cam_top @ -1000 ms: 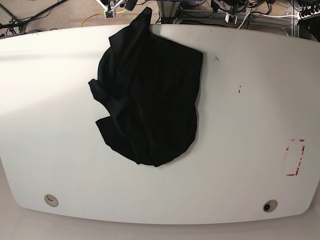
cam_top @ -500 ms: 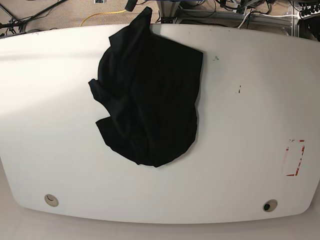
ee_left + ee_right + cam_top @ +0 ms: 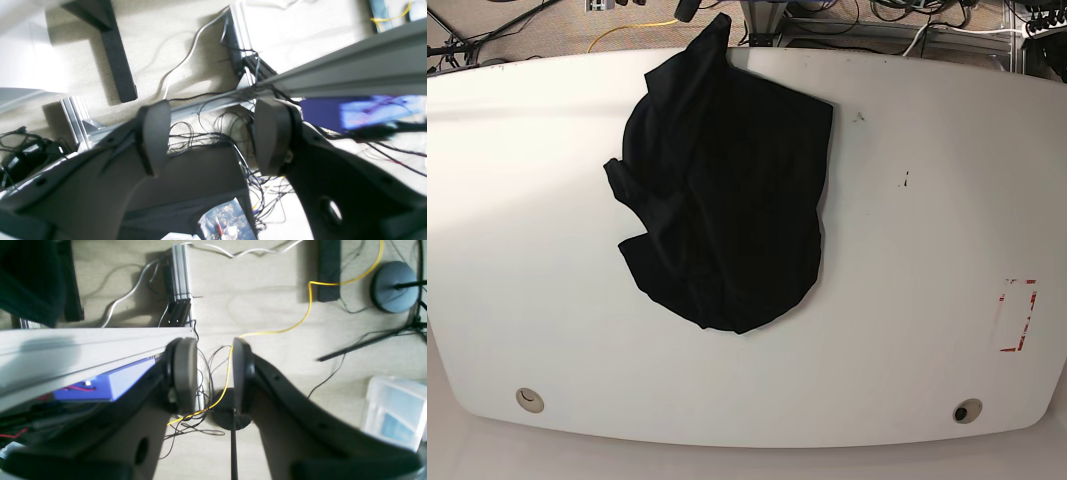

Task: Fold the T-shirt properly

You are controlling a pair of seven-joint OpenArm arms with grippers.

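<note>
The black T-shirt [image 3: 727,200] lies crumpled in a loose heap on the white table [image 3: 927,180], left of centre, with one tip reaching over the far edge. No print shows on it. Neither gripper is in the base view. In the left wrist view my left gripper [image 3: 211,133] is open over the floor and cables, with nothing between its fingers. My right gripper [image 3: 212,373] also hangs over the floor, open with a narrow empty gap. A dark cloth edge [image 3: 30,280] shows at that view's upper left; I cannot tell if it is the T-shirt.
A red marking [image 3: 1017,315] is on the table's right side, and two round holes [image 3: 528,400] [image 3: 967,411] sit near the front edge. Aluminium frame rails [image 3: 333,70], cables and a yellow cord [image 3: 300,323] lie beyond the far edge.
The small white arm parts seen at the top edge of the base view have slid mostly out of frame. The T-shirt has not moved.
</note>
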